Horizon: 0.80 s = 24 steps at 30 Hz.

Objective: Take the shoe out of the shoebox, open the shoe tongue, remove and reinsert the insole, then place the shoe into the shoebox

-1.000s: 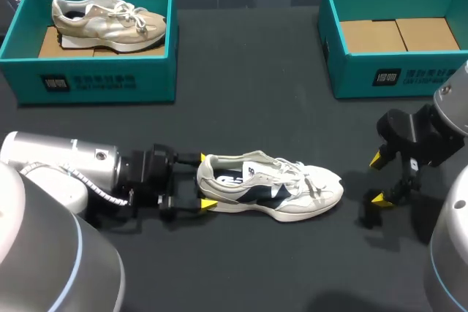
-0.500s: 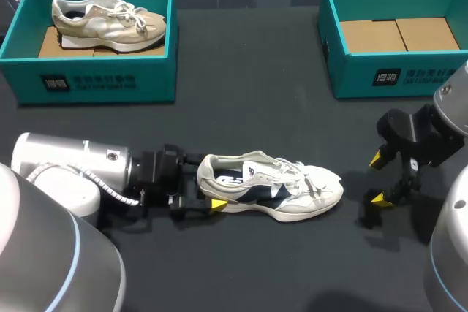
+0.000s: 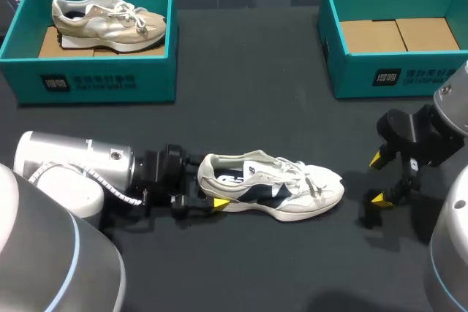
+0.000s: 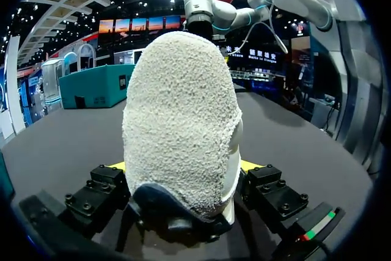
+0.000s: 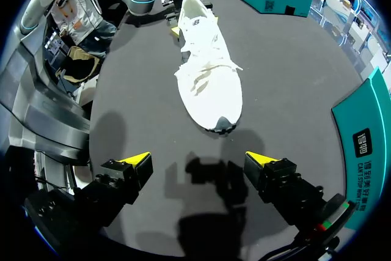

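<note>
The dark tabletop (image 3: 248, 71) is found to carry two teal shoeboxes and one loose shoe. The left arm (image 3: 73, 169) is laid low across the near left part of the tabletop, pointing toward the middle. The right arm (image 3: 446, 129) is seen at the near right edge. The left shoebox (image 3: 102, 82) is set at the far left corner, and a beige shoe (image 3: 110, 18) is lying inside it with its toe pointing right. The right shoebox (image 3: 395, 78) is set at the far right; only its brown cardboard floor (image 3: 398, 34) is seen within. The white and navy shoe (image 3: 270, 186) is resting on its sole on the tabletop, near the front and about midway between the arms, well apart from both shoeboxes, with its heel toward the left arm and its toe toward the right arm. The left pincer (image 4: 183, 166) is recorded as open, with the heel of this shoe taken in between its spread fingers; one yellow fingertip (image 3: 219, 203) is seen at the near side of the heel, the other being hidden behind it in the head view. The right pincer (image 3: 376, 178) is recorded as open and holding nothing, positioned just beyond the toe of the shoe and apart from it.
</note>
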Each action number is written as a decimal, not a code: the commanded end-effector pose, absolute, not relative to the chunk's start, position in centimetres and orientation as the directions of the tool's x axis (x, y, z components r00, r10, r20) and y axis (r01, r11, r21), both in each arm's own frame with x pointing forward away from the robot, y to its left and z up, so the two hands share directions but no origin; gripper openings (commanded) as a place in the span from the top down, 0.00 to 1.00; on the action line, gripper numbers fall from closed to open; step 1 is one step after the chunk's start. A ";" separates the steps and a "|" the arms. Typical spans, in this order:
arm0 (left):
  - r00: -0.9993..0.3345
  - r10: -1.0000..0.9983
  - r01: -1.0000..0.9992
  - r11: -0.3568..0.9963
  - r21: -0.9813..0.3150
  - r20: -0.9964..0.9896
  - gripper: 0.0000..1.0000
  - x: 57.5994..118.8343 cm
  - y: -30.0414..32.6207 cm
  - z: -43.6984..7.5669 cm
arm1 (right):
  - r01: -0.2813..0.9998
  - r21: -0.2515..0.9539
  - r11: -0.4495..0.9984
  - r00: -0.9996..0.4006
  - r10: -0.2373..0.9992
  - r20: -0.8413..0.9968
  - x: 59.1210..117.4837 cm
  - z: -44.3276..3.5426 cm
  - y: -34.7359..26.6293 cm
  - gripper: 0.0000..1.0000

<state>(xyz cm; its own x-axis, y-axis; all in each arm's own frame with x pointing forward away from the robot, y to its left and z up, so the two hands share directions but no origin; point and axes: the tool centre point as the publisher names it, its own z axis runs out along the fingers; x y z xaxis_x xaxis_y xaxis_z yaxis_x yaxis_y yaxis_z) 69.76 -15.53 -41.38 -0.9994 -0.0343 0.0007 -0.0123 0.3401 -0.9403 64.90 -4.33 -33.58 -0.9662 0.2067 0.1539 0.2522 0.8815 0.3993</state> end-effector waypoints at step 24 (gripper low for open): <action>-1.000 -0.024 -0.015 0.351 -0.936 0.008 1.00 70.1 -15.8 -41.7 | 0.252 0.398 0.882 -0.966 0.208 0.153 64.8 -33.6 -4.3 0.00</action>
